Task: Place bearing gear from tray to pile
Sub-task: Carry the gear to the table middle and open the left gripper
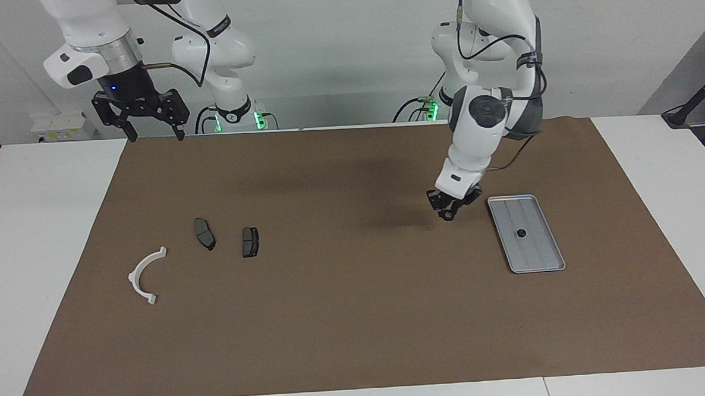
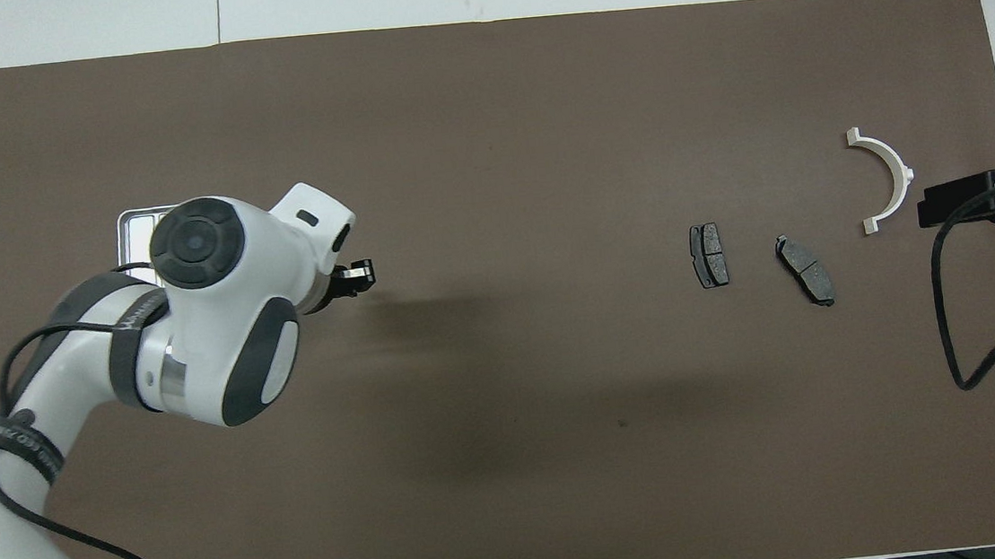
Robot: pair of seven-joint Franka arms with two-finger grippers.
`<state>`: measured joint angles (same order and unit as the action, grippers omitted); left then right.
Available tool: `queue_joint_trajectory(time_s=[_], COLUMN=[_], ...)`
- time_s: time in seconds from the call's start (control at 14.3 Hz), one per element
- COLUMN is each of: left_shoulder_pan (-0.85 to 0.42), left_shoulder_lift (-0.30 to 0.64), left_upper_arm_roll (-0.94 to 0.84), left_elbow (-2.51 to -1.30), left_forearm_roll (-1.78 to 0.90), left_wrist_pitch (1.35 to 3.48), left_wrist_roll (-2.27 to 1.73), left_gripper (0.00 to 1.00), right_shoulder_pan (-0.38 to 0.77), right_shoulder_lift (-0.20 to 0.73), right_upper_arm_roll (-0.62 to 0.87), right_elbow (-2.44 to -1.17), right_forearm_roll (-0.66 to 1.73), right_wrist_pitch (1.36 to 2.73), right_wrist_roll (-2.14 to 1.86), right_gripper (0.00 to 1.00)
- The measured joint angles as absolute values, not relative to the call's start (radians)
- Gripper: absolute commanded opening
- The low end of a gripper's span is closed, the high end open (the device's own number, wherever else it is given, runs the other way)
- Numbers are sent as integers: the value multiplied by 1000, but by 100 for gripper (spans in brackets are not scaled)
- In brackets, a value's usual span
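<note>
The silver ribbed tray [image 1: 538, 254] lies at the left arm's end of the mat, and one small black bearing gear [image 1: 519, 233] rests on its middle. My left gripper [image 1: 448, 213] hangs low over bare mat just beside the tray, on the side toward the pile, shut on a small dark piece that looks like another bearing gear. In the overhead view the left arm covers nearly all of the tray [image 2: 135, 225], and the left gripper [image 2: 359, 276] pokes out past it. The pile, a white half-ring bracket [image 1: 144, 276] and two dark brake pads [image 1: 204, 233] [image 1: 250, 242], lies at the right arm's end.
My right gripper [image 1: 153, 134] waits open, raised over the mat at its own end; from overhead the right gripper [image 2: 950, 200] sits beside the white bracket [image 2: 889, 178]. The brake pads [image 2: 709, 255] [image 2: 805, 269] lie close together. A brown mat [image 1: 357, 317] covers the table.
</note>
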<state>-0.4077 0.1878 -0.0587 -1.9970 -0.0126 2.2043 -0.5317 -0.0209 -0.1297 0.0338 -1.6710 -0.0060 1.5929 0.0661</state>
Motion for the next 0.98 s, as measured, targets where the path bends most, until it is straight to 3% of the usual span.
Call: queue_joint_trajectory(time_s=[0.42,0.98], left_shoulder_pan=[-556,-570], left_shoulder_lift=[417,443], left_upper_arm_roll=[-56,-51], left_elbow=[-1785,-1771], left_forearm_roll=[-12,13], left_wrist_pitch=[2217,2247], left_wrist_roll=[-712,-733], left_gripper=[8,10], right_shoulder_pan=[-20,-19], right_shoulder_lift=[-130,-139], right_upper_arm_roll=[36,40], right_elbow=[-1671,-1700], right_forearm_roll=[-6,-6], right_wrist_pitch=[1593,1586], right_wrist_roll=[57,69], right_gripper=[100,100])
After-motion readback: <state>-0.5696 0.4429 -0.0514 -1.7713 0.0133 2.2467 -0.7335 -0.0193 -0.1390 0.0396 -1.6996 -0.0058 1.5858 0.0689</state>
